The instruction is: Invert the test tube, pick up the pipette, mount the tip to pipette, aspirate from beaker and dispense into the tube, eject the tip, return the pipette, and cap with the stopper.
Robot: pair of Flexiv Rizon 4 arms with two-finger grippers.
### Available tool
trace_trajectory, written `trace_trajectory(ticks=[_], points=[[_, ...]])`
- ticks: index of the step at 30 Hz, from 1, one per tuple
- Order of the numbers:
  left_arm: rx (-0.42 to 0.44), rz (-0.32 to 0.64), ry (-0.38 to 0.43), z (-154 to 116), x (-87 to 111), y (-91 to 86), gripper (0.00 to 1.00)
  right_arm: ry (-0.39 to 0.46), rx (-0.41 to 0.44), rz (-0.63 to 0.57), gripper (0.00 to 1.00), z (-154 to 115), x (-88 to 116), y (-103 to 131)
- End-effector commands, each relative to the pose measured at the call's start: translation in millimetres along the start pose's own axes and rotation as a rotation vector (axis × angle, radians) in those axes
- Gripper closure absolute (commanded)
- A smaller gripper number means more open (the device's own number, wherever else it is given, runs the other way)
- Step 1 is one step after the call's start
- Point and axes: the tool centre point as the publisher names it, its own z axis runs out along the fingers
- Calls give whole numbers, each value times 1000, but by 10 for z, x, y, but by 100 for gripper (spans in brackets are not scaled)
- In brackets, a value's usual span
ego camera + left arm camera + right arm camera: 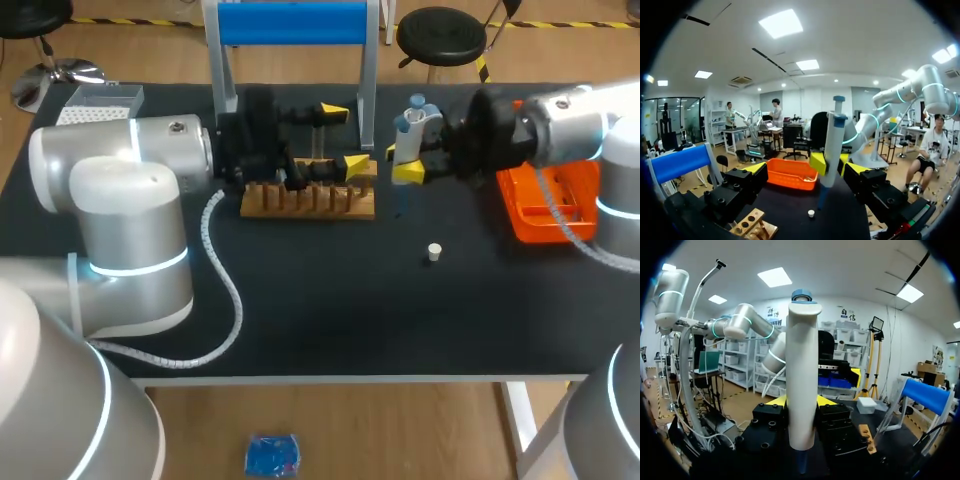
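The right tool (402, 160) grips the pipette (418, 120) upright over the bench (330, 300) beside the wooden rack (310, 200), and the left tool (342, 140) gapes wide close by, so a wobbly move could bump them and knock the pipette loose.

The pipette (802, 370), a white barrel with a blue plunger cap, stands upright, clamped between the right jaws with its narrow end pointing down. The small white stopper (434, 252) sits alone on the dark bench (330, 300) below those jaws. The wooden tube rack (308, 200) lies just beneath the left jaws.
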Motion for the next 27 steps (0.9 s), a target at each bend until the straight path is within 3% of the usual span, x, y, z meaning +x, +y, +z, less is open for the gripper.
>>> trace_trajectory(ticks=[1,27], points=[[42,-1,-9,-15,57,5,0,-8,-28,10,100,91,-48,-78],[-1,-18,-9,0,104,-89,0,-6,-46,50,100,475,-244,-64]])
